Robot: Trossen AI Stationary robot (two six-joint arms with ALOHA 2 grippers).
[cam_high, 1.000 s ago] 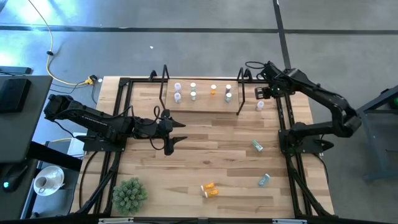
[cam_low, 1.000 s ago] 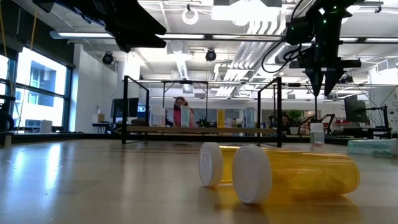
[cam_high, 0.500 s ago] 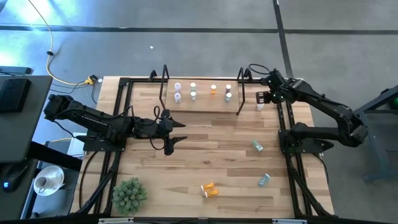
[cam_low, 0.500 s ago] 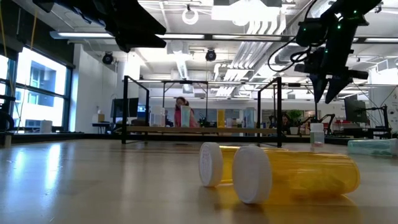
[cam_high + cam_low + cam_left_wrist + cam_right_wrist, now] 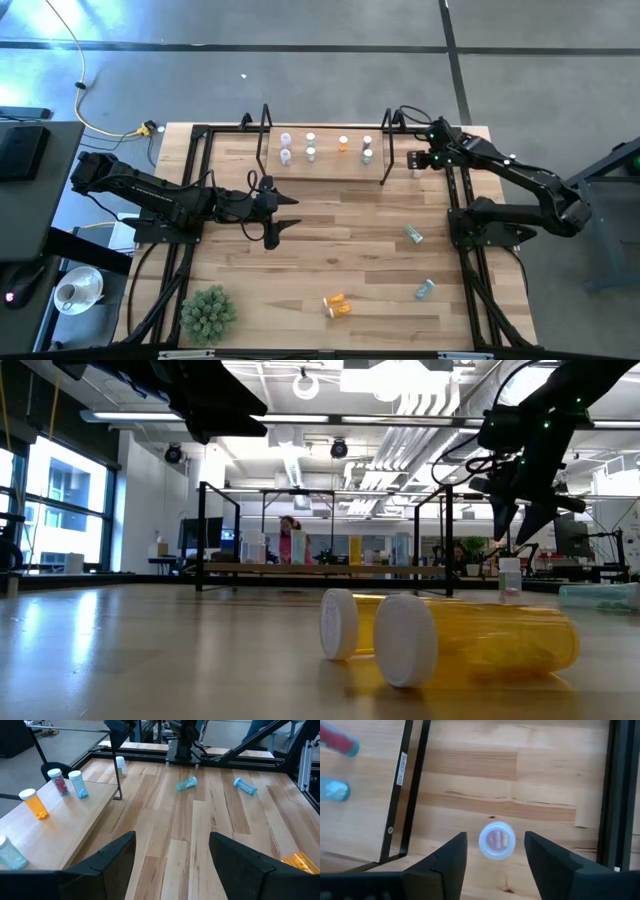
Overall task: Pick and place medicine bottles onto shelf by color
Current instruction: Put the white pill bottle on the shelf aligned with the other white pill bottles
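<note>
Right gripper (image 5: 417, 159) raised at far right, fingers spread, pointing down, left gripper (image 5: 283, 214) parked mid-table, fingers apart

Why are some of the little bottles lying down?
Four bottles lie tipped on the table, off the shelf: two orange bottles near the front and two teal bottles on the right. Nothing looks spilled.

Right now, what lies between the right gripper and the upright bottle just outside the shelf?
Nothing: in the right wrist view the open right gripper hangs above the white-capped bottle, only bare tabletop around it.
</note>
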